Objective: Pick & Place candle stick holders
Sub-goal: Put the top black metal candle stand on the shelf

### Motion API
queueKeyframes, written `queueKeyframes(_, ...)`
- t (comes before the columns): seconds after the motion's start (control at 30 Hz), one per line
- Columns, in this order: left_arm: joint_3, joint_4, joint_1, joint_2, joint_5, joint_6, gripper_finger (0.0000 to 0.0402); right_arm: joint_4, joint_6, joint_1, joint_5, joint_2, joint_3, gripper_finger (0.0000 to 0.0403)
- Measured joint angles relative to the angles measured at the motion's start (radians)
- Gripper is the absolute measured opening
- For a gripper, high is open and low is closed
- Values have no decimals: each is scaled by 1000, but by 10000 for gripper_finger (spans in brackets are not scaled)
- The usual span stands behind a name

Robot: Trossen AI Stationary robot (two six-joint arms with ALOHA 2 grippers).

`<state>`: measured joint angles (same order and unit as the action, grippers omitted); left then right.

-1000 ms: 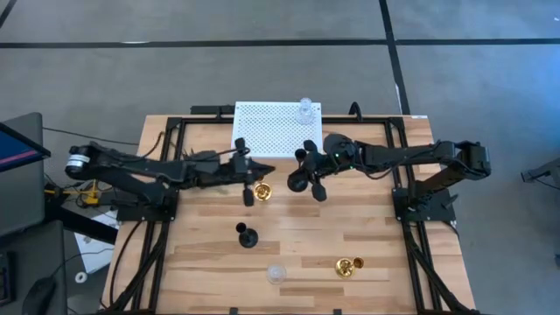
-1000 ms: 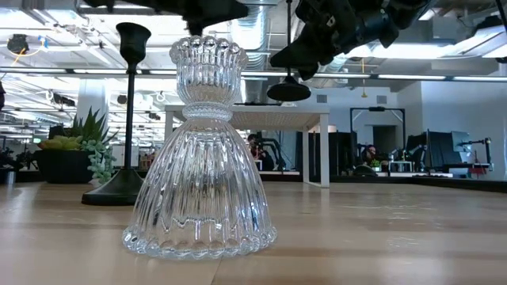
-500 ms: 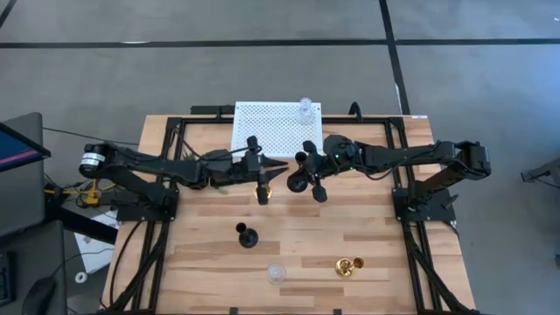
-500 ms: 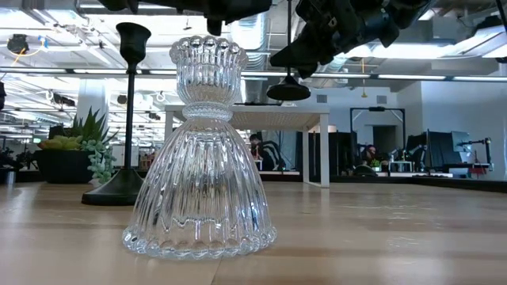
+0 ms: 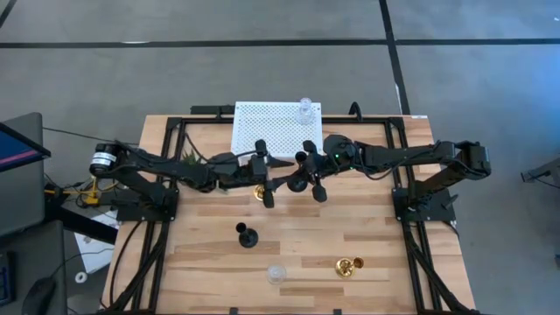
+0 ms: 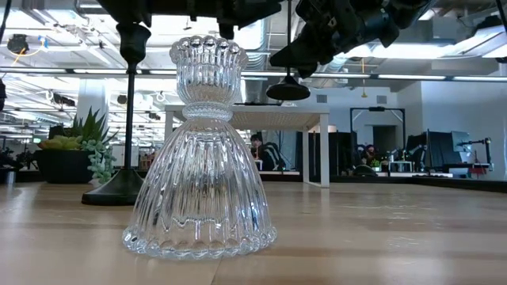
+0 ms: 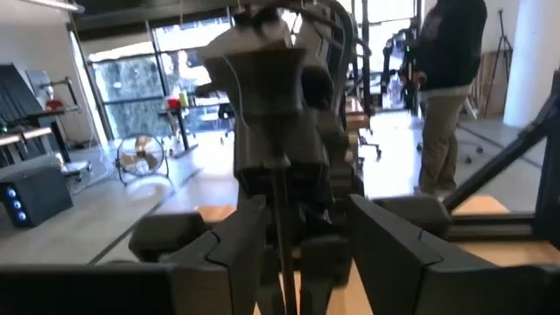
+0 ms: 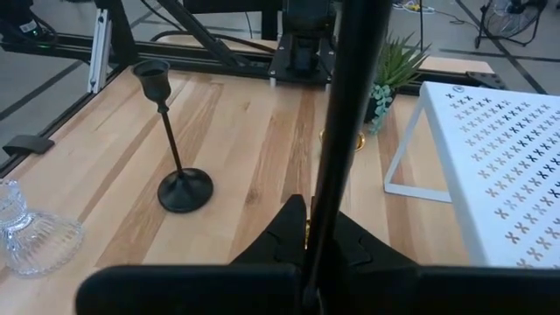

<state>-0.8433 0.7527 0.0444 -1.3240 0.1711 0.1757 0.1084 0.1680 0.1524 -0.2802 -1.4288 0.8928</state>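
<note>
- Two grippers meet mid-table: left gripper (image 5: 265, 175) spread open, empty, nearing the stem of the black holder (image 5: 298, 179)
- Right gripper (image 5: 308, 172) clamps that black holder
- Gold holder (image 5: 259, 191) stands under the left gripper, near the white perforated stand (image 5: 276, 127)

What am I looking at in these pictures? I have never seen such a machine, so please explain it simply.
This is a robot with two dark arms at a wooden table. One picture looks down from above, one looks level across the table top, and two come from cameras on the wrists. The right hand is shut on the stem of a black candle holder, held in the air. The left hand is open, near a gold holder. Also on the table are another black holder, a clear glass holder, a second gold holder and a small plant. A second glass holder stands on a white stand.
</note>
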Motion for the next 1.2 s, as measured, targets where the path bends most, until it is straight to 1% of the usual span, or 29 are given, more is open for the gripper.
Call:
queueKeyframes(0.17,0,12,-12,-2,0,-4,159,0,0,-1,0,0,0,0)
queueKeyframes(0.27,0,13,-28,-4,0,-47,157,0,0,-1,0,0,0,1)
queueKeyframes(0.43,-12,15,-49,-47,-3,-77,156,0,12,-1,3,0,0,1)
queueKeyframes(0.6,-62,11,-52,-98,-56,-95,156,3,15,-1,6,0,-1,1)
queueKeyframes(0.8,-79,10,-52,-98,-76,-95,155,0,17,-2,16,0,-1,1)
queueKeyframes(0.9,-79,9,-52,-99,-75,-95,143,0,18,-2,16,0,-1,1)
queueKeyframes(1.2,-79,3,-52,-99,-76,-95,82,4,18,-2,19,1,-1,1)
